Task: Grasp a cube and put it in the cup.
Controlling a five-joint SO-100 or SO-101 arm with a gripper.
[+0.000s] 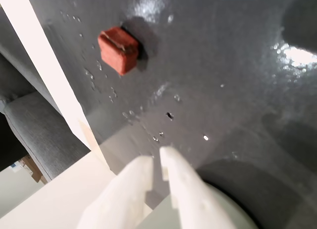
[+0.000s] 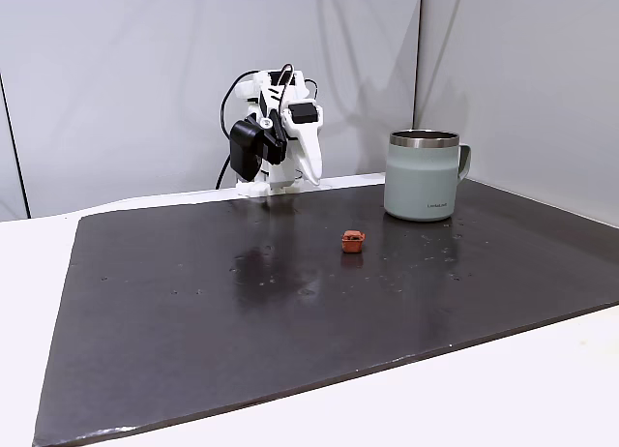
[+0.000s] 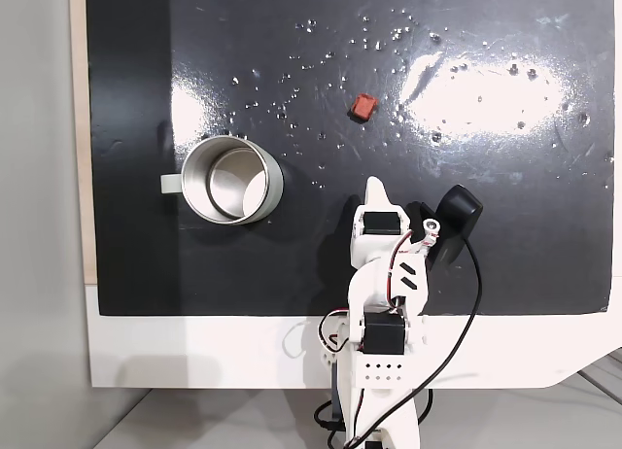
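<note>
The cube [image 1: 119,49] is a small rust-red block lying alone on the dark mat; it also shows in both fixed views [image 2: 352,241] [image 3: 362,106]. The cup [image 2: 424,176] is a pale grey-green mug with a steel rim, standing upright and empty [image 3: 276,189], handle outward. My gripper [image 1: 157,157] is shut with nothing between its white fingers, held above the mat a good way short of the cube. In both fixed views the arm is folded back near its base, the gripper [image 2: 311,179] [image 3: 375,185] pointing toward the mat.
The black mat [image 2: 290,321] covers most of a white table [image 3: 194,352]. Its surface is glossy with small specks. The arm's base and cables [image 3: 379,371] sit at the table's edge. A grey upholstered seat [image 1: 39,130] lies beyond the table edge in the wrist view.
</note>
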